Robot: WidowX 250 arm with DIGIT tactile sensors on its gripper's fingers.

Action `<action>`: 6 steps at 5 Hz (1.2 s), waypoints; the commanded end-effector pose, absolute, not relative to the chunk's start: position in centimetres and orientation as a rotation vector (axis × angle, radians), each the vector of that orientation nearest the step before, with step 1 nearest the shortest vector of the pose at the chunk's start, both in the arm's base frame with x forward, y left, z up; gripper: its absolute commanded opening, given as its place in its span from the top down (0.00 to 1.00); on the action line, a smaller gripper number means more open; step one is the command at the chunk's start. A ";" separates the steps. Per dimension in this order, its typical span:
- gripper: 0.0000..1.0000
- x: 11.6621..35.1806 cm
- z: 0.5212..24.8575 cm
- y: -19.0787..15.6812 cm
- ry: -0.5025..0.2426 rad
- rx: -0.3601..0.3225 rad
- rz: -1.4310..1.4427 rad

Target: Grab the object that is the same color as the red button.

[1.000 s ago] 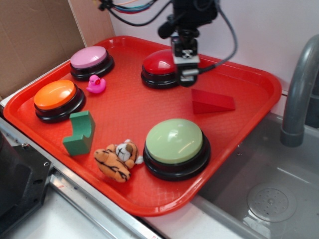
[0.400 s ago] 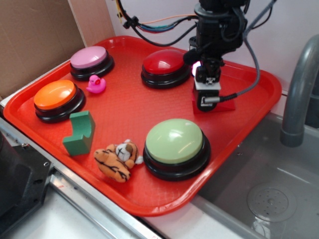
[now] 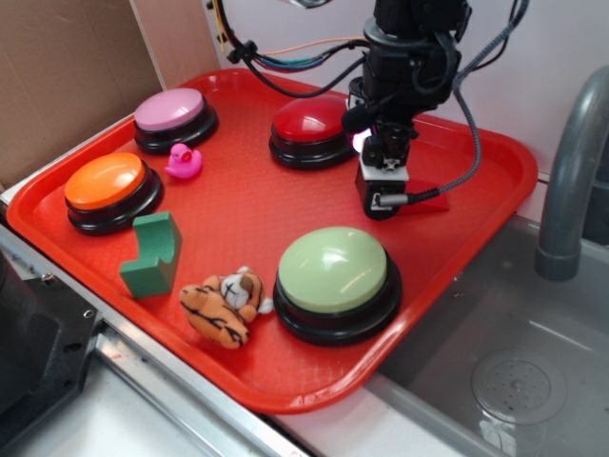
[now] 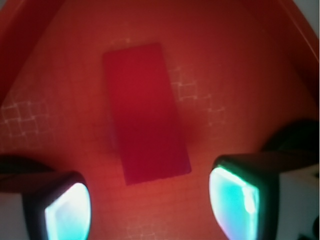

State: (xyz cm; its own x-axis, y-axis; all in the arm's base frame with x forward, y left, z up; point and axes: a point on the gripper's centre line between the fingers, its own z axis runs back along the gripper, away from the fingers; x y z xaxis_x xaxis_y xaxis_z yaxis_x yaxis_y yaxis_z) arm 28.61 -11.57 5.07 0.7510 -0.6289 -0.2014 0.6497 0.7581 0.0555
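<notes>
The small red wedge block point(image 3: 430, 202) lies on the red tray point(image 3: 285, 205), mostly hidden behind my gripper in the exterior view. In the wrist view the red wedge block point(image 4: 146, 112) shows as a dark red rectangle lying just ahead of my fingertips. My gripper point(image 3: 381, 202) hangs low over the tray at the wedge's left end, right of the dark red dome button point(image 3: 312, 122). In the wrist view my gripper point(image 4: 150, 210) is open and empty, with bare tray between the pads point(image 4: 67, 212).
A green dome button point(image 3: 335, 276) sits in front of my gripper. A pink button point(image 3: 173, 114), an orange button point(image 3: 107, 186), a pink duck point(image 3: 184, 162), a green block point(image 3: 152, 253) and a tiger toy point(image 3: 225, 305) are on the tray's left. A grey faucet point(image 3: 576, 162) and sink are at right.
My gripper moved from above the red button rightward and down to the wedge, then shifted slightly left and lower over it. Nothing else moved.
</notes>
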 end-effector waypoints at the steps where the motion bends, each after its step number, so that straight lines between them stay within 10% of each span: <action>1: 0.00 29.3 3.0 -12.4 0.154 0.067 -0.736; 2: 0.87 29.5 2.3 -12.5 0.156 0.060 -0.769; 3: 1.00 29.1 3.2 -12.3 0.126 0.082 -0.749; 6: 1.00 22.1 17.0 -6.9 0.107 0.147 -0.152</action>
State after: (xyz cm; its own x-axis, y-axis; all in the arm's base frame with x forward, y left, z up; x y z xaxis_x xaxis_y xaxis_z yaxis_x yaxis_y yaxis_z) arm 22.83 -5.47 15.58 0.9714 -0.1537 -0.1809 0.1796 0.9742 0.1368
